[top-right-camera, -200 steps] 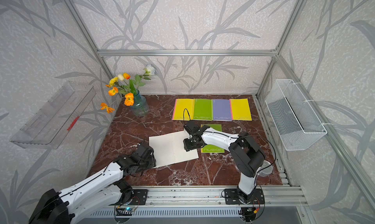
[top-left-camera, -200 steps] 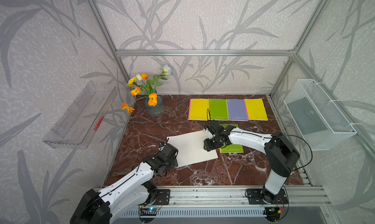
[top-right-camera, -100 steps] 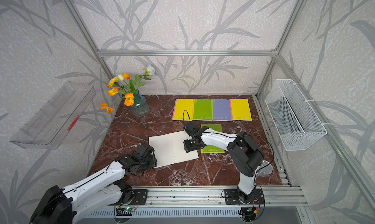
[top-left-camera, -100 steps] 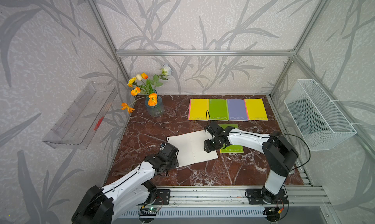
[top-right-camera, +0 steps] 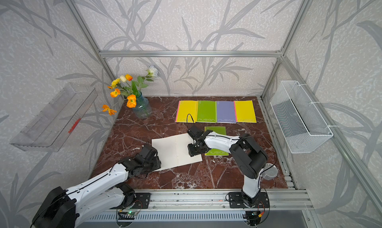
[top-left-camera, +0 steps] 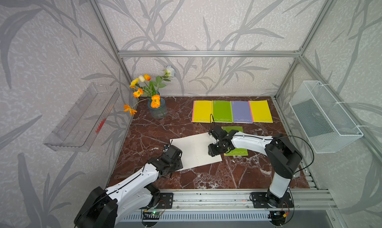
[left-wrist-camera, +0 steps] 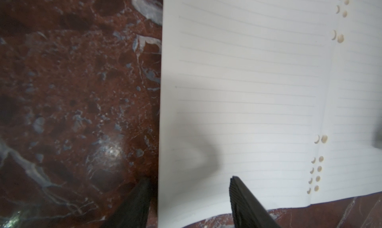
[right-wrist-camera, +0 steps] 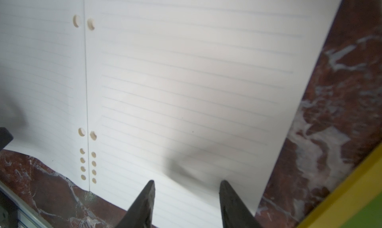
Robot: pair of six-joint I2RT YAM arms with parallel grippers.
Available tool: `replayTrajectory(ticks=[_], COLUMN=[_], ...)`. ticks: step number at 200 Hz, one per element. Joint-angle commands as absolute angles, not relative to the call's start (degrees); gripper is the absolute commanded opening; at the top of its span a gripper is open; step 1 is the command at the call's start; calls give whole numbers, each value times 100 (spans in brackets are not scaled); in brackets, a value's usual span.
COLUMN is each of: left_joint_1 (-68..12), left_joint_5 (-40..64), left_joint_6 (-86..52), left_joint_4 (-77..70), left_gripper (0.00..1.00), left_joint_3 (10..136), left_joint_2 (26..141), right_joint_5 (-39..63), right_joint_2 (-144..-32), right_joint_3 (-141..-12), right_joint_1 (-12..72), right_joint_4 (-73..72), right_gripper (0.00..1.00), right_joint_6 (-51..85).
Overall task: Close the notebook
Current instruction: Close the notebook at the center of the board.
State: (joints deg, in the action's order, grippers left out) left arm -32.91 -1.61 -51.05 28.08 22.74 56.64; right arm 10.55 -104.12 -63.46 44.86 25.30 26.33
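Open notebook lies flat mid-frame on the marble tabletop, lined white pages up, both halves down.

Compared with a second ago, next to nothing has shifted in both top views and both arms sit where they were.

Left gripper is at the notebook's lower-left edge, jaws apart, one finger over marble and the other over paper. Right gripper is over the right-hand page, jaws apart, clamping nothing.

My read: no page is lifted yet, so the closing hasn't started.
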Motion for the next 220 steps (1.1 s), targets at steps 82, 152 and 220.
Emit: replayTrajectory(ticks=[82,152,220], left_joint_1=[-3243,-3243,-3241], left_joint_5=[75,211,200], left_joint_6=[-5018,-4794,-4593], left_joint_4=[2863,3161,3326], left_gripper=[61,60,59], left_joint_3=[2302,2908,3409], left_joint_2=[5289,5118,5207], right_joint_5=[1054,1064,1098], right_joint_2=[-10573,-10599,-10657], right_joint_3=[-6158,-6154,-6195], right_joint_1=[4641,4654,4656], right_joint_4=[2356,2336,2334], right_gripper=[51,50,51], right_joint_6=[2777,2786,2770])
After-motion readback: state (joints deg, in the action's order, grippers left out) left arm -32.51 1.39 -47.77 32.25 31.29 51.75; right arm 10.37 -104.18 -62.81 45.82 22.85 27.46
